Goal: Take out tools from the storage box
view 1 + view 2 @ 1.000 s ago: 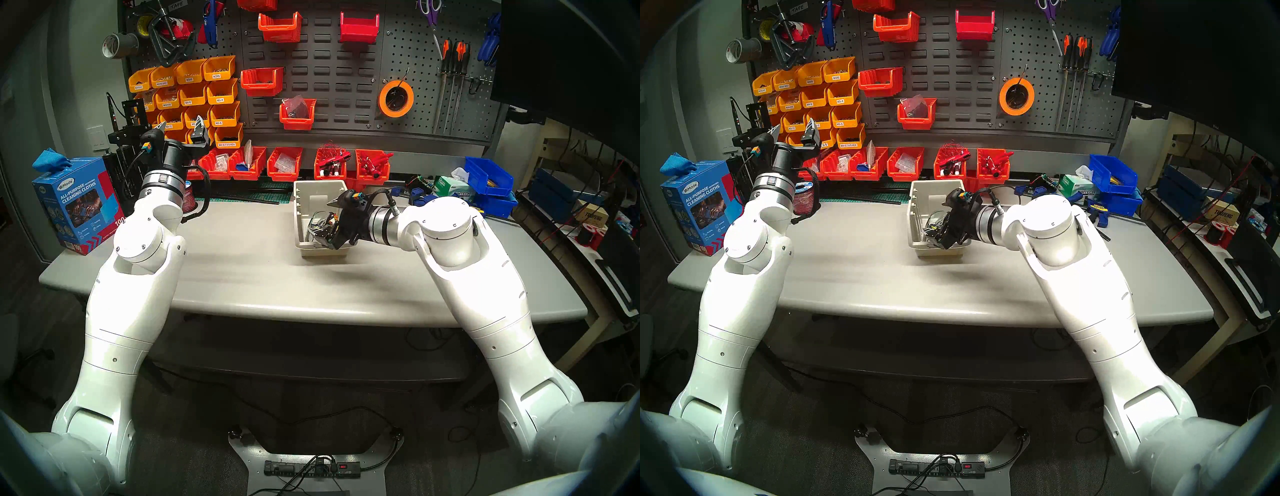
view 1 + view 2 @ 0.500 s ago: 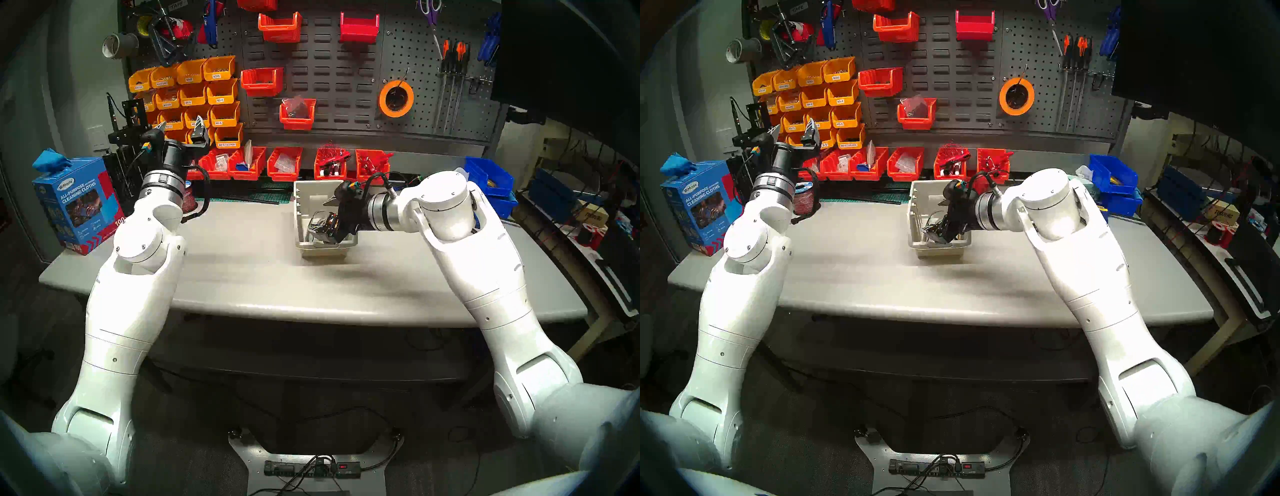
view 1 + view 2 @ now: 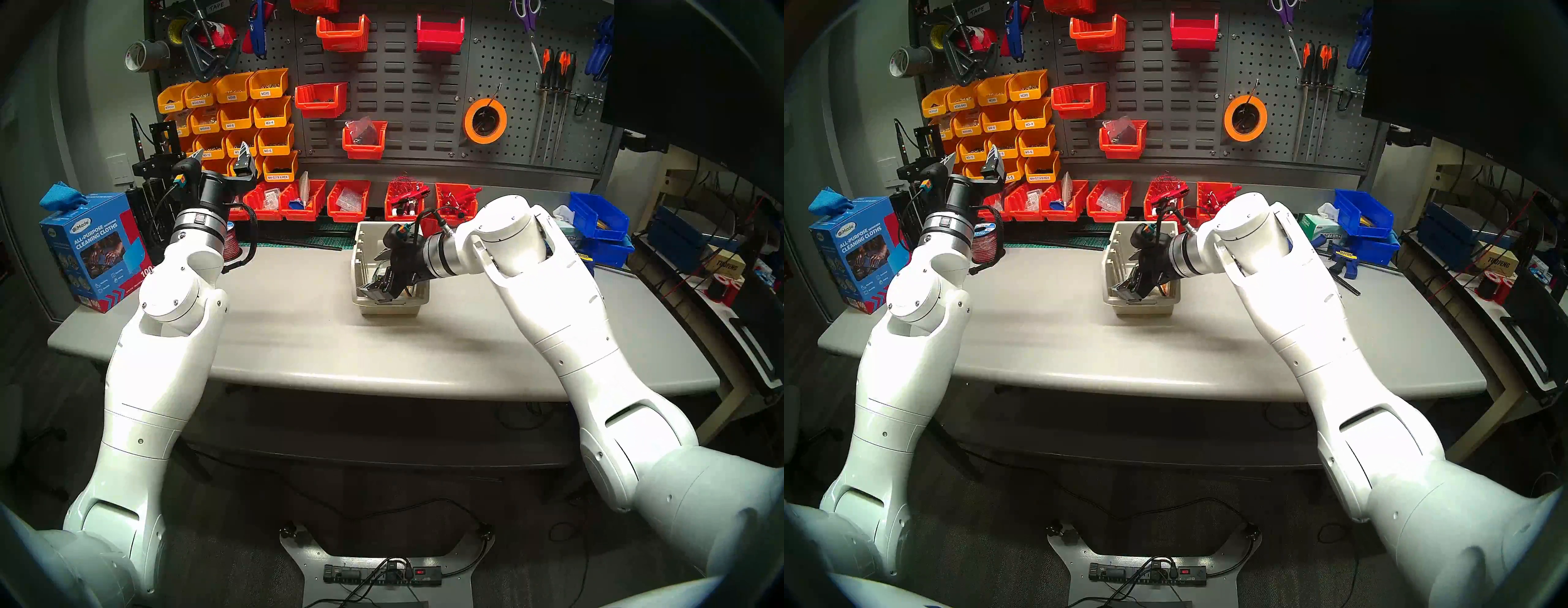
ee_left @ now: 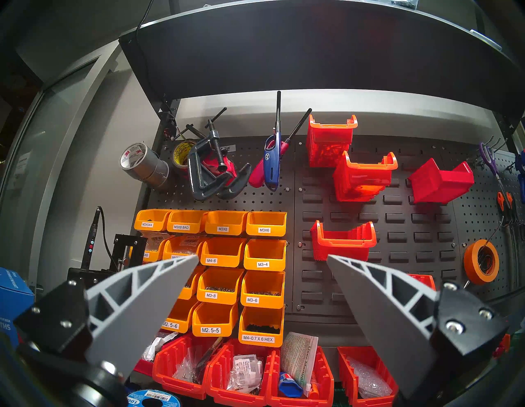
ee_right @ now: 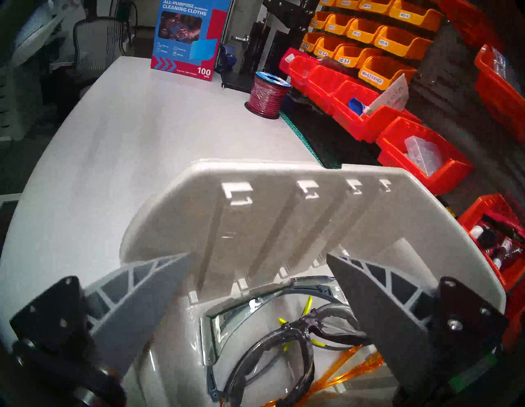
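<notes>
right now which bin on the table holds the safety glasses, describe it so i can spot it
On the grey table, mid-bench before the row of red bins, stands the storage box. Alone beige, with ribbed slotted walls, it has the right end effector reaching in.

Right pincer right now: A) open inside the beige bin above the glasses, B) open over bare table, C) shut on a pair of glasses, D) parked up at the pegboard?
A: the right pincer is spread open inside the beige ribbed plastic bin, the clear-lens safety glasses lying ungripped beneath it.
</notes>
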